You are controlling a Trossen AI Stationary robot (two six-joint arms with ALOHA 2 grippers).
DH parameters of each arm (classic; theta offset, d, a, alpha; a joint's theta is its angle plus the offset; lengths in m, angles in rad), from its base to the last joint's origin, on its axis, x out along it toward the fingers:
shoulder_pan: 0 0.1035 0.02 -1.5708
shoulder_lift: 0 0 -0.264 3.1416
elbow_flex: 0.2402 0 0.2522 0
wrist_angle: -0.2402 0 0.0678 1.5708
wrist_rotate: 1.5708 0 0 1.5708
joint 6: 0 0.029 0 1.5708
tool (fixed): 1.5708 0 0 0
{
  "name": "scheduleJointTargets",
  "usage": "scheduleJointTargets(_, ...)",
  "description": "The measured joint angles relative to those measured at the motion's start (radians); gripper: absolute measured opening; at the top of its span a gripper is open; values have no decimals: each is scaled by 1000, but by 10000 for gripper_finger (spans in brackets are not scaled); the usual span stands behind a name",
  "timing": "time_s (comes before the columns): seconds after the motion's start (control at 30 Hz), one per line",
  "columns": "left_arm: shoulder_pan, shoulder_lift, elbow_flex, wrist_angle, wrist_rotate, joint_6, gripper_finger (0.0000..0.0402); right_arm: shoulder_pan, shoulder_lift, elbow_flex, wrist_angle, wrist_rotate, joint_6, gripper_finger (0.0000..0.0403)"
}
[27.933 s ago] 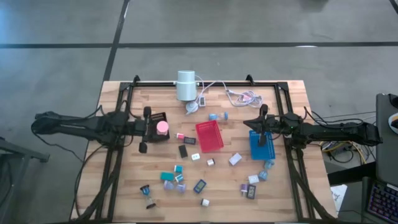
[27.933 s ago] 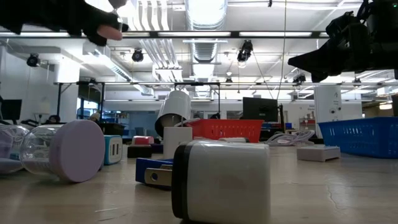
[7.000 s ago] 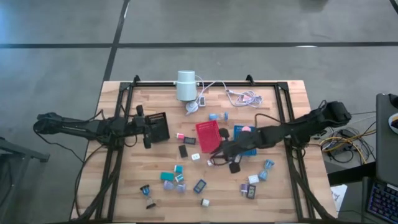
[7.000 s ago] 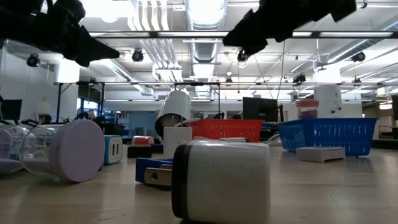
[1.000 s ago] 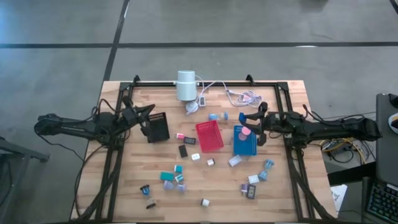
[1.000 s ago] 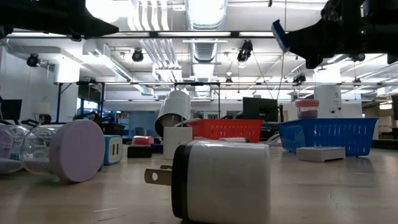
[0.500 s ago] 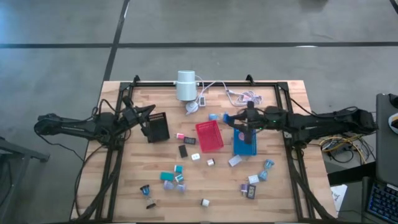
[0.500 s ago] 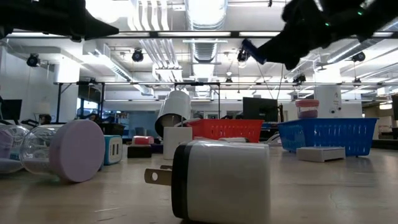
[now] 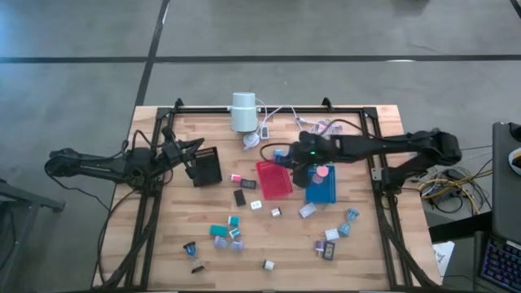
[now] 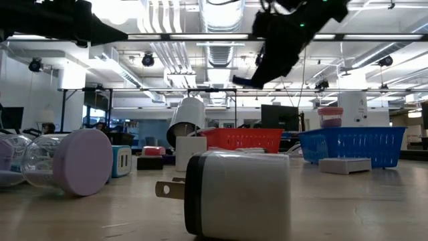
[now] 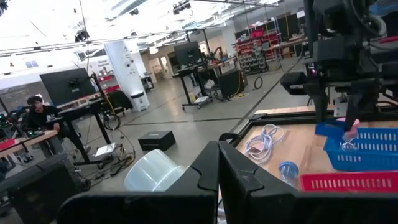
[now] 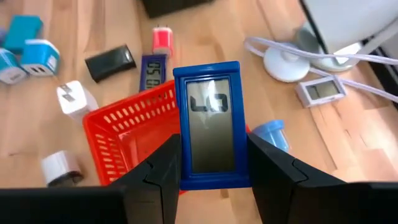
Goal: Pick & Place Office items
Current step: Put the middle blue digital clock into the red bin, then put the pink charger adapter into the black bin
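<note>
Two slim black jointed arms (image 9: pixel 98 165) with dark, blocky fingers (image 12: pixel 152 171).

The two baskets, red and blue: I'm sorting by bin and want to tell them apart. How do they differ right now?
The red basket sits nearer the table's middle; the blue basket lies toward the right arm's side. The blue basket holds a pink-lidded item; no contents can be made out in the red one. The right gripper, shut on a blue-framed display, hovers by the red basket, not the blue. Both are slotted rectangular baskets resting on the wood.

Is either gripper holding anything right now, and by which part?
The right gripper holds a blue digital clock by its long side edges. The left gripper is shut, holding nothing.
</note>
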Motion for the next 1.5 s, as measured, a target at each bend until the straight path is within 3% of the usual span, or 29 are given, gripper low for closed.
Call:
scheduleJointTargets(0.43, 0, 0, 0, -43, 0, 0, 7, 10, 357, 308, -289, -5, -151, 140)
scheduleJointTargets(0.9, 0, 0, 0, -45, 0, 0, 7, 13, 575, 398, -335, -11, -193, 140)
scheduleJointTargets(1.07, 0, 0, 0, -46, 0, 0, 7, 13, 597, 413, -340, -10, -206, 141)
scheduleJointTargets(1.33, 0, 0, 0, -45, 0, 0, 7, 13, 556, 417, -352, -6, -196, 239)
scheduleJointTargets(1.5, 0, 0, 0, -45, 0, 0, 7, 13, 453, 417, -398, -3, -172, 258)
